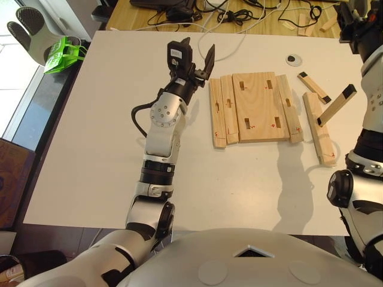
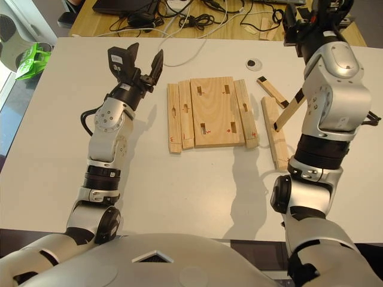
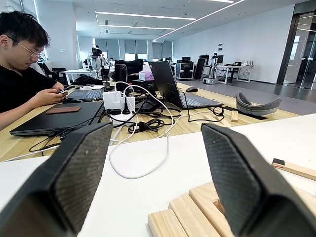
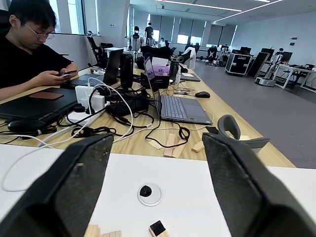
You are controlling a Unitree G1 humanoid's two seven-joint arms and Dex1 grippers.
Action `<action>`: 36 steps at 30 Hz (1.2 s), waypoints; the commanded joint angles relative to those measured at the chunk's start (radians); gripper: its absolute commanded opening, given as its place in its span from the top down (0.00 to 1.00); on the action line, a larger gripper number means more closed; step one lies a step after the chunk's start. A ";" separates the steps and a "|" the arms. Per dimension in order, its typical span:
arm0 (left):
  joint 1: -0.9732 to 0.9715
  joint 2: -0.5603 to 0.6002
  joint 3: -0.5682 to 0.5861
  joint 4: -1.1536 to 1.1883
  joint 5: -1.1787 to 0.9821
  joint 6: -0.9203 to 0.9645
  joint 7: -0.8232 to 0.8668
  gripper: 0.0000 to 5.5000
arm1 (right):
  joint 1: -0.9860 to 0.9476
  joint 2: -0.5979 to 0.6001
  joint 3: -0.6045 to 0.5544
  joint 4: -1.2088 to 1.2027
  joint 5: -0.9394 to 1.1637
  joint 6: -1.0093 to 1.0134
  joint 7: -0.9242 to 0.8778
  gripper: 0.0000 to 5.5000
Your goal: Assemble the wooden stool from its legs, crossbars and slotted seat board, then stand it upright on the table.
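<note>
Left gripper (image 1: 198,49) wide open, empty, near left of seat board (image 1: 258,106), which lies flat on worktop (image 1: 102,155) between loose legs (image 1: 219,113). Right gripper (image 4: 157,187) wide open, empty, above worktop's far right.

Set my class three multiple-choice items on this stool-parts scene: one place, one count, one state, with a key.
1. Where does the slotted seat board lie? A. flat on the table between wooden bars B. on the floor C. on a laptop
2. How many slots does it show? A. two B. four C. six
3. The left gripper is: A. shut on a bar B. shut on a cable C. open and empty
Key: 1A, bars flank it on both sides; 2B, two slots near each end; 3C, its jaws stand apart, nothing between.
</note>
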 commanded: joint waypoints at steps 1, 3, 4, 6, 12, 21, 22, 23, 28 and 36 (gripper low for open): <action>-0.007 0.008 0.002 -0.005 0.003 0.004 -0.004 0.40 | 0.054 -0.031 -0.007 0.075 0.004 -0.014 0.043 0.39; -0.005 0.010 0.002 -0.012 0.003 0.009 -0.005 0.40 | 0.158 -0.023 -0.009 0.126 0.007 -0.012 0.068 0.39; -0.005 0.010 0.002 -0.013 0.003 0.011 -0.005 0.40 | 0.214 -0.020 -0.001 0.163 -0.002 -0.028 0.080 0.39; -0.005 0.012 0.000 -0.017 0.002 0.016 -0.008 0.40 | 0.294 -0.013 0.007 0.207 -0.004 -0.038 0.094 0.39; -0.005 0.016 0.001 -0.018 0.003 0.022 -0.012 0.40 | 0.276 0.002 -0.024 0.223 0.000 -0.135 0.058 0.39; -0.009 0.016 0.002 -0.007 0.004 0.020 -0.011 0.40 | 0.125 0.000 -0.075 0.060 0.019 -0.399 0.001 0.39; -0.010 0.016 0.002 -0.006 0.004 0.020 -0.010 0.40 | 0.112 -0.001 -0.080 0.054 0.024 -0.405 -0.001 0.39; -0.010 0.015 0.003 -0.006 0.004 0.020 -0.010 0.40 | 0.105 -0.004 -0.078 0.052 0.027 -0.391 0.000 0.39; -0.009 0.013 0.002 -0.011 0.003 0.023 -0.009 0.40 | 0.209 -0.018 0.002 0.109 0.023 -0.144 0.063 0.39; -0.006 0.016 0.003 -0.016 0.001 0.030 -0.011 0.40 | 0.317 -0.015 0.039 0.084 0.033 0.044 0.098 0.39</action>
